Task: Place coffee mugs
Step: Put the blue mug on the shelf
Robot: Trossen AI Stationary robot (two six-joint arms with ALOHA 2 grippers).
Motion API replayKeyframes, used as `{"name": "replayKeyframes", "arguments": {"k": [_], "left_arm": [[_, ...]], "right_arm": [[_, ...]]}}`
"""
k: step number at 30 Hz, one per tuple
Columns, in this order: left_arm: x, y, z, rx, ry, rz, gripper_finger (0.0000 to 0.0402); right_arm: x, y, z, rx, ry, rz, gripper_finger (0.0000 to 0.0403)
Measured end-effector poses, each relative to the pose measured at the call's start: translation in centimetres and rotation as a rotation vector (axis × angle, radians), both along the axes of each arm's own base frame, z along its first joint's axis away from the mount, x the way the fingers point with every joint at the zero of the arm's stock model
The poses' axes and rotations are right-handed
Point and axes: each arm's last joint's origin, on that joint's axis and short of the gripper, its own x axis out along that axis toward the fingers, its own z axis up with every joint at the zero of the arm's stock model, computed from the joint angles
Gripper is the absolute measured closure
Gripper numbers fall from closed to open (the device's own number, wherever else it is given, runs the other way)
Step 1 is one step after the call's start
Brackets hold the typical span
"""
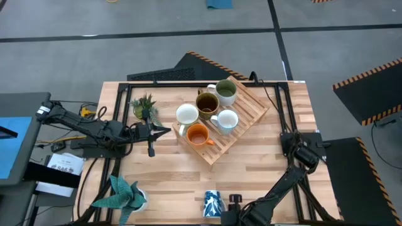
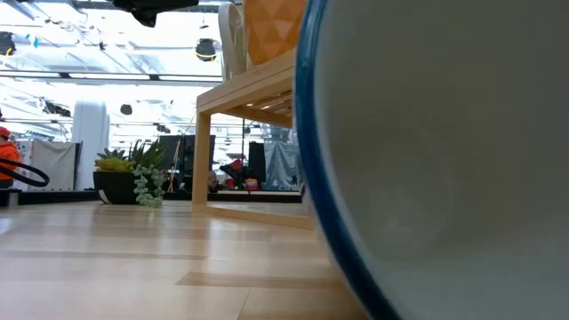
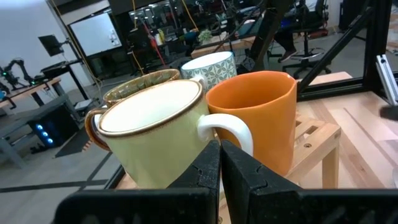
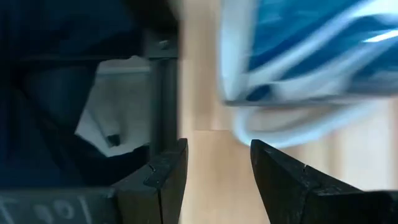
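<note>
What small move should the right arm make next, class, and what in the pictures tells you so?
Probably ease the right gripper forward so its open fingers straddle the blue-patterned mug's handle. That mug lies alone on the table, close to the gripper, while five mugs already sit on the wooden rack. The left gripper waits, shut, beside the rack.

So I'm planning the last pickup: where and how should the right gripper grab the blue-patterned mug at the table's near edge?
Grip the blue-patterned mug by its handle, one finger on each side. It lies on its side, mouth open, clear of the rack. The open right gripper is already beside it, so come in from that side. The handle is visible.
</note>
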Motion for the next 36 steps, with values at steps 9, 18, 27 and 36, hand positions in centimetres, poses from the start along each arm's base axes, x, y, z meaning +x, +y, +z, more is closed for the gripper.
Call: {"name": "replayKeyframes", "arguments": {"k": [9,18,27,36], "left_arm": [[0.0,0.0,0.0,-0.001,-0.001,0.000,0.0401],[0.0,0.0,0.0,-0.002,-0.001,0.000,0.0401],[0.0,0.0,0.0,-0.002,0.001,-0.007,0.0401],[0.0,0.0,0.0,-0.008,0.002,-0.008,0.0401]], "right_arm": [[0.8,-0.4,-1.7,-0.008,0.060,0.035,0.0200],[1.0,-1.1,0.0,-0.013,0.033,0.056,0.0200],[2.0,-1.2,-0.3,-0.034,-0.022,0.120,0.0220],[2.3,-1.6,-0.5,-0.031,-0.030,0.109,0.0241]]}}
